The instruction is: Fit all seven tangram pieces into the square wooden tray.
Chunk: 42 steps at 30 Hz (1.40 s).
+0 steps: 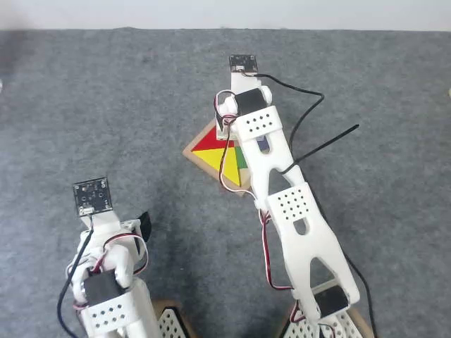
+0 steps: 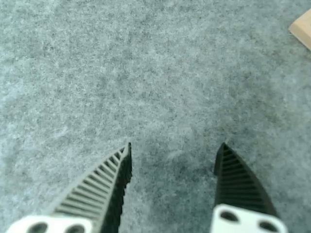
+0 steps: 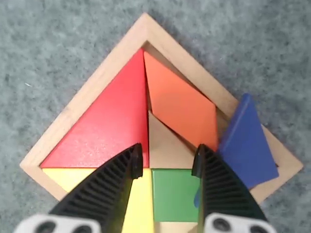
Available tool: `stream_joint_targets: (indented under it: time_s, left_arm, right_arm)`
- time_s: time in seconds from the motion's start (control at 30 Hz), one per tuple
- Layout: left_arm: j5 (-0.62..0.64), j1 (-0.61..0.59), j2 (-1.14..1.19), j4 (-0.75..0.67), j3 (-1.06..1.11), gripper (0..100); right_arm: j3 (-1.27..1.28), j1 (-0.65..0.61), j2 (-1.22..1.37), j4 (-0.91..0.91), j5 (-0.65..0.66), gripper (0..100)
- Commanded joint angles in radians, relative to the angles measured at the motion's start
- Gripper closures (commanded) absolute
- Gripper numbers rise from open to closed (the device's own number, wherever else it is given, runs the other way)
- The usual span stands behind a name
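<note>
1. The square wooden tray [image 3: 87, 97] lay corner-on upon a grey mat [image 2: 146, 73], most of its floor covered by pieces.
2. Inside the tray, a red triangle [image 3: 107, 126] and an orange parallelogram [image 3: 177, 102] sat flat and met at one corner. A yellow triangle [image 3: 140, 204] and a green square [image 3: 175, 191] lay flat beside them.
3. A plain wooden triangle lay at the tray's centre, bounded by the red, orange and green pieces.
4. A blue triangle [image 3: 245, 141] was not seated. It rode up over the tray's rim on the orange piece's side, with its long edge running across that rim.
5. The right gripper [image 3: 167, 155] hung directly over the tray, its fingers straddling the plain wooden triangle. The blue triangle lay just outside one finger, toward the rim.
6. The right gripper's jaws were spread, with nothing between them and no clear contact with any piece.
7. The left gripper [image 2: 176, 155] was well apart from the tray, over bare mat, its jaws likewise spread wide and empty.
8. The right arm was plainly the nearer one. The next move likely depended on shifting sideways from the tray's centre to the blue triangle and closing across its short width.
9. Whether the one remaining piece sat in the tray could not be told.
</note>
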Motion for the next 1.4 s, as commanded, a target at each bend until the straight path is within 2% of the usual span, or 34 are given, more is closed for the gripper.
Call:
stream_joint_targets:
  time_s: [0.0, 0.43, 0.63, 0.9, 1.03, 1.2, 1.37]
  left_arm:
    - [0.008, -0.003, -0.020, 0.005, -0.022, 73]
    - [0.008, -0.002, -0.020, 0.005, -0.022, 73]
    - [0.008, -0.002, -0.020, 0.005, -0.022, 73]
    - [0.008, -0.002, -0.020, 0.005, -0.022, 73]
    - [0.008, -0.002, -0.020, 0.005, -0.022, 73]
    - [0.008, -0.002, -0.020, 0.005, -0.022, 73]
    - [0.008, -0.002, -0.020, 0.005, -0.022, 73]
  right_arm:
    - [-0.006, 0.015, -0.067, 0.039, 0.014, 81.5]
    - [-0.006, 0.016, -0.071, 0.044, 0.060, 81.6]
    - [0.003, 0.008, -0.107, 0.045, 0.160, 81.6]
    - [0.330, 0.012, -0.348, 0.039, 0.186, 81.6]
    - [0.443, 0.024, -0.369, 0.016, 0.201, 81.6]
    - [0.427, 0.022, -0.367, -0.036, 0.172, 81.6]
    - [0.249, -0.028, -0.381, -0.025, 0.183, 81.6]
